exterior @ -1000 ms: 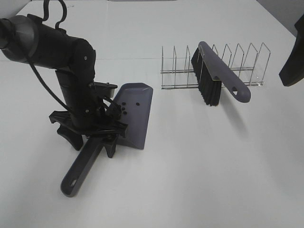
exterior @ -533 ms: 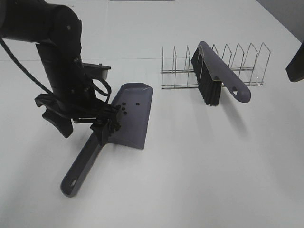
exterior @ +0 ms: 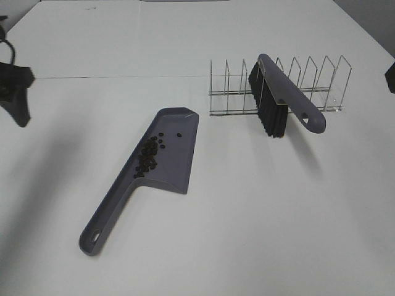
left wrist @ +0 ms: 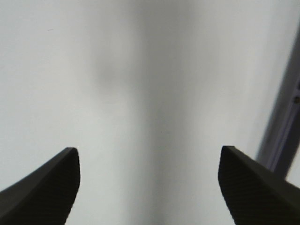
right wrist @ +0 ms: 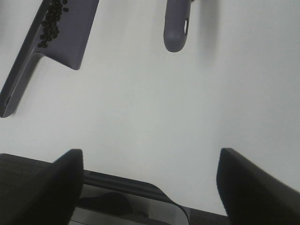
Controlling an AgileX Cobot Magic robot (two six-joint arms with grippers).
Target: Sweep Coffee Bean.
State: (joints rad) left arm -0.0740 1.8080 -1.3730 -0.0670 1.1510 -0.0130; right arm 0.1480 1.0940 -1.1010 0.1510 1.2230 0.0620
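The grey dustpan (exterior: 176,161) lies flat on the white table, its handle (exterior: 103,217) pointing to the front left. The coffee beans (exterior: 147,159) lie in a dark heap along the pan's left wall, with a few loose ones further in. The grey brush (exterior: 279,98) with black bristles leans in the wire rack (exterior: 324,86). My left gripper (exterior: 17,92) is at the far left edge, away from the pan; the left wrist view (left wrist: 147,187) shows it open and empty. My right gripper (exterior: 390,77) is at the far right edge, open and empty (right wrist: 150,187). The right wrist view shows the dustpan (right wrist: 77,33), beans (right wrist: 50,24) and brush handle (right wrist: 177,30).
The table's near edge and a dark base (right wrist: 117,197) show in the right wrist view. A grey strip (left wrist: 286,136) runs along one side of the left wrist view; I cannot tell what it is.
My left arm has pulled away from the dustpan to the far left edge, uncovering the beans in the pan. My right arm has barely moved and is still at the far right edge.
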